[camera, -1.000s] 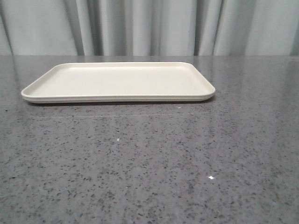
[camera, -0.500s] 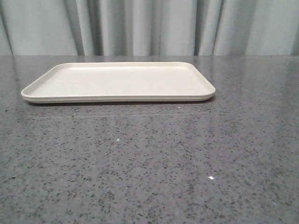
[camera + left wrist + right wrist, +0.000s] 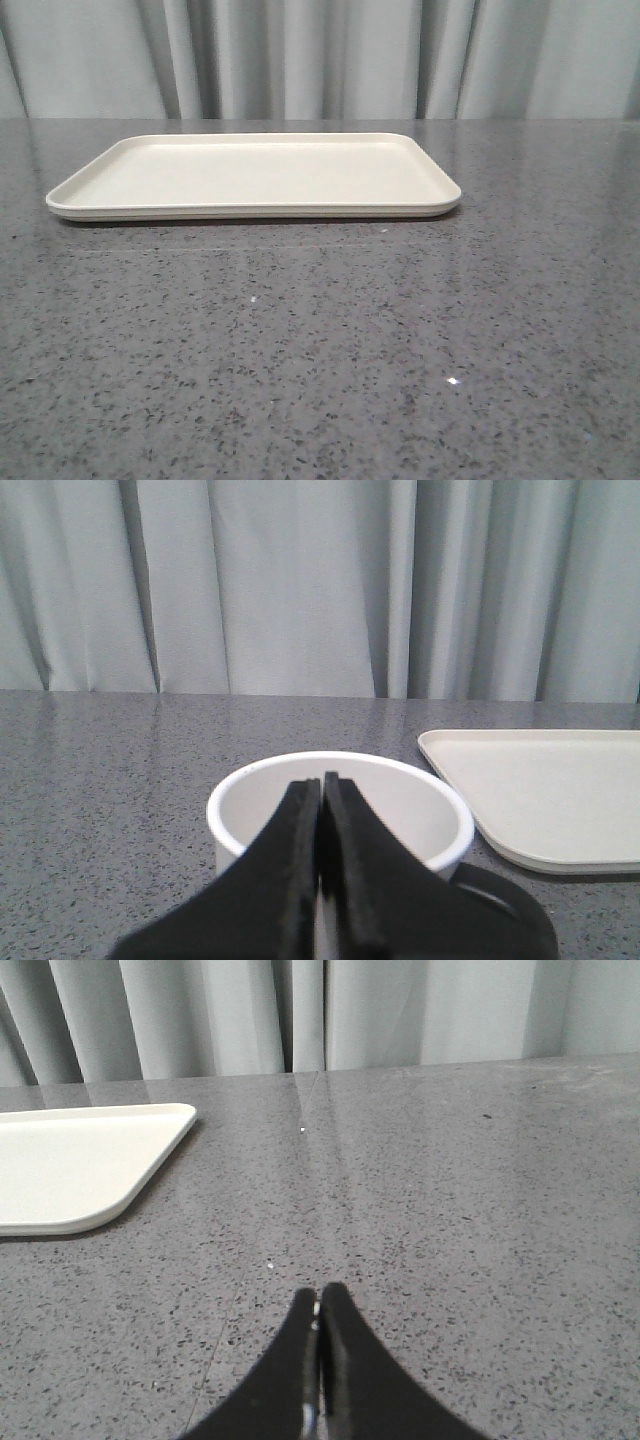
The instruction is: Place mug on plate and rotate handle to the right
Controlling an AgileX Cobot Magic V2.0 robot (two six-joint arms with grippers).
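While the mug [image 3: 340, 815] sits on the table [image 3: 100, 780] just left of the plate [image 3: 545, 790], your L gripper [image 3: 321, 785] & R gripper [image 3: 318, 1300] are both pinched closed, holding nothing.

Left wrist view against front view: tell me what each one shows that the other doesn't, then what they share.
Only the left wrist view shows the mug, standing on the table just off a corner of the plate, its black handle, and the left gripper, fingers closed together in front of the mug's rim. Only the front view shows the whole plate with nothing on it. Both show the plate, the grey speckled table and the curtain.
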